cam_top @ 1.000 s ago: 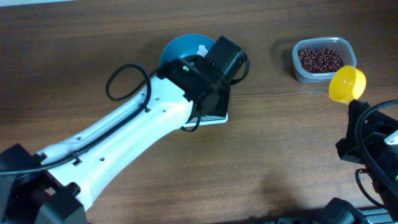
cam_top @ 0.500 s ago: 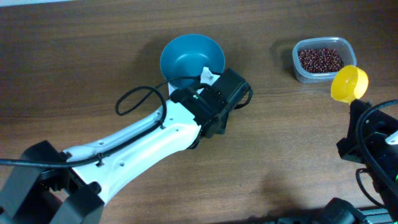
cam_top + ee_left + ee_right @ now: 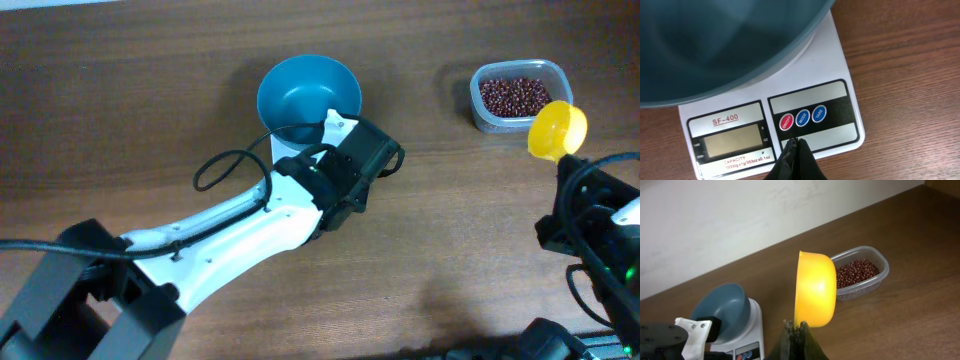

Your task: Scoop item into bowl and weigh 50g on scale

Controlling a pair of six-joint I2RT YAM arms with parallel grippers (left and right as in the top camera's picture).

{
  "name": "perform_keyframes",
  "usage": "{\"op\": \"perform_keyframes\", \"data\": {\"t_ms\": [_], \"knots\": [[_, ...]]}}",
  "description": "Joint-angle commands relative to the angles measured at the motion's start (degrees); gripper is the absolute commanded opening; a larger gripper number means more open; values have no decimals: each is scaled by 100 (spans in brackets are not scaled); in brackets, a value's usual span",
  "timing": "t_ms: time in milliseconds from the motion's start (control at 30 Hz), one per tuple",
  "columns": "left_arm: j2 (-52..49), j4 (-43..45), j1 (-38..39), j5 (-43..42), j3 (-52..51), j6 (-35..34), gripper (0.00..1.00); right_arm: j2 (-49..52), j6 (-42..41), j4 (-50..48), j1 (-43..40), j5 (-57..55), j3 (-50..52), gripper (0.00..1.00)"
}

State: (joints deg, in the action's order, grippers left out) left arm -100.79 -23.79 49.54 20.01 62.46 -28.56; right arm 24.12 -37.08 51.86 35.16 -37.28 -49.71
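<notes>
Bowl [image 3: 308,92] on scale [image 3: 835,60]; beans [image 3: 514,96] in tub [image 3: 474,97] well right of the scale.
The teal bowl sits on the white scale and overhangs it, its inside bare. The left gripper [image 3: 794,146] is pinched together on nothing, its tip just below the scale's red button [image 3: 786,122] (LCD to its left). The right gripper [image 3: 799,327] clamps a yellow scoop [image 3: 815,292], far right of the scale, just beside the tub.
</notes>
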Motion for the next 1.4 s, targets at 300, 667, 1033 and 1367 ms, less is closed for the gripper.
{"op": "perform_keyframes", "data": {"t_ms": [300, 667, 1033, 1367], "knots": [[-389, 90, -31, 363, -57, -52, 0, 514, 90, -337, -35, -96, -120, 4], [-540, 280, -125, 382, -57, -52, 0, 514, 284, -909, -35, -94, -120, 4], [-748, 531, -214, 334, -57, -52, 0, 527, 286, -968, -35, -98, -120, 4], [-748, 533, -208, 334, -55, -52, 0, 894, 415, -1228, -35, -94, -120, 4]]}}
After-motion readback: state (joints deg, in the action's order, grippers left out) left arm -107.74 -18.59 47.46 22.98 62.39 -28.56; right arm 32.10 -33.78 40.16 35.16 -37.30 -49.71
